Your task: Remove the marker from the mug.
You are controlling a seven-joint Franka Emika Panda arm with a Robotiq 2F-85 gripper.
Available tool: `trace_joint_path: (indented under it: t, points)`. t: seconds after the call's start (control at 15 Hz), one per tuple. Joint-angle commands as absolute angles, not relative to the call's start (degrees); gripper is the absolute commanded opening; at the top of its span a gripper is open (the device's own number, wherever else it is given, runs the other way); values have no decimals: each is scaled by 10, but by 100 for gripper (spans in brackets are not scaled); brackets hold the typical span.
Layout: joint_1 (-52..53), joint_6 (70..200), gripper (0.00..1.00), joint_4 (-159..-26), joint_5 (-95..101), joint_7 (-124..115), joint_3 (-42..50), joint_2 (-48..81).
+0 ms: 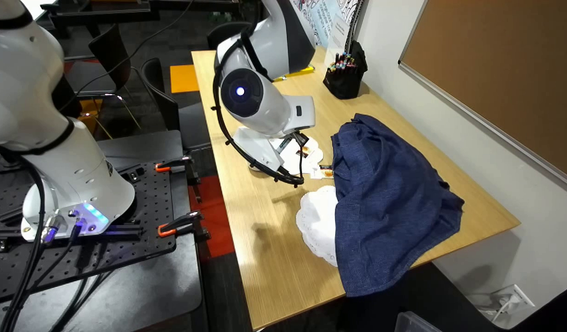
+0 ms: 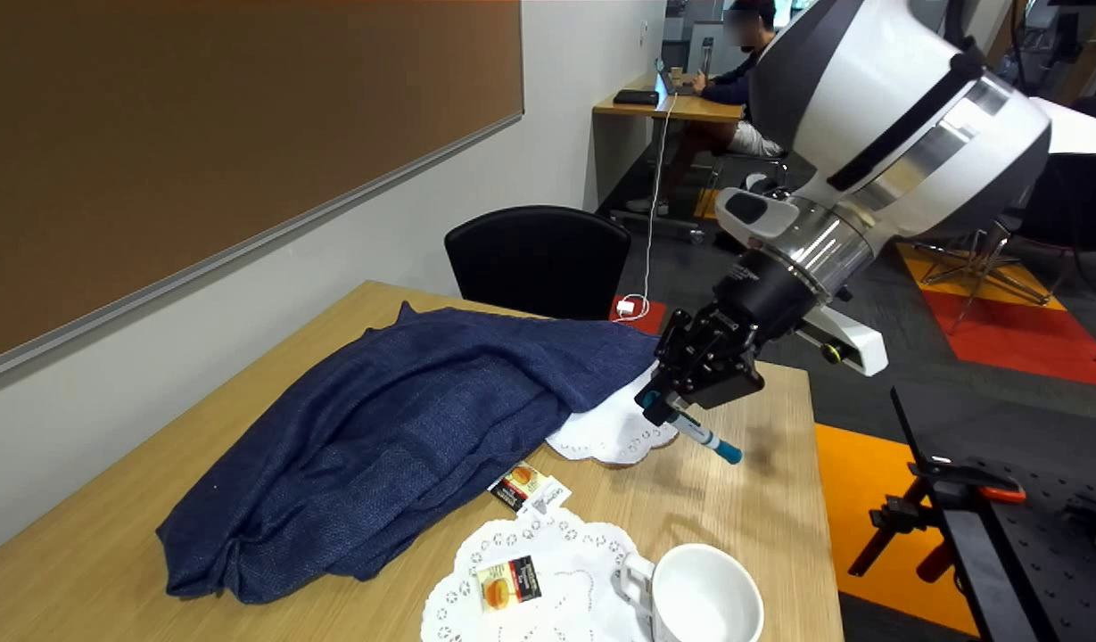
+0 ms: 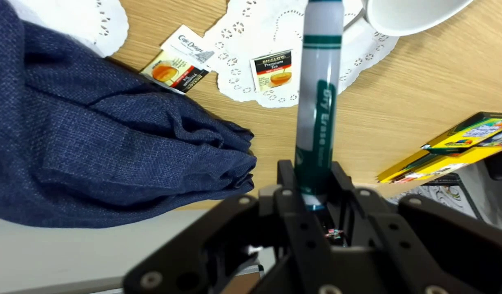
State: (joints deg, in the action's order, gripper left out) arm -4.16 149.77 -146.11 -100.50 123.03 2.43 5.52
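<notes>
My pincer (image 3: 313,175) is nearest the lens in the wrist view, clamped on the marker (image 3: 319,81) near one end, jaws apart only by its thickness. White barrel, green "Dry Erase" label. In an exterior view I've got it tilted, teal end slanting down, in the air over the worktop (image 2: 779,499), out of the mug (image 2: 706,588) and apart from it. Mug: white, upright, handle over a lace doily (image 2: 588,548). Tea packet (image 2: 509,582) on that doily; second packet (image 3: 175,77) and white sachet (image 3: 188,47) at its edge, next to the blue cloth (image 2: 405,446). Cloth bunched, partly covering another doily (image 1: 318,226). Farther along the worktop: yellow boxes (image 3: 459,143) and, near the wall (image 1: 449,133), a black pen container (image 1: 347,85).
</notes>
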Motion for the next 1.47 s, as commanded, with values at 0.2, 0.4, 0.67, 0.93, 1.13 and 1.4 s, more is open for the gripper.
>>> trace_joint_path:
  t: [0.2, 0.4, 0.67, 0.93, 1.13, 1.4]
  points:
    - [-32, 1616, 6, -1395, -1071, 1148, 22, 116]
    - [-29, 1671, 6, -1365, -1033, 1059, 16, 155]
    - [-30, 1671, 6, -1341, -953, 944, 14, 202]
    - [-24, 1664, 6, -1328, -900, 877, 16, 236]
    - [-18, 1666, 6, -1316, -898, 870, 15, 254]
    - [-6, 1676, 6, -1298, -898, 865, 16, 278]
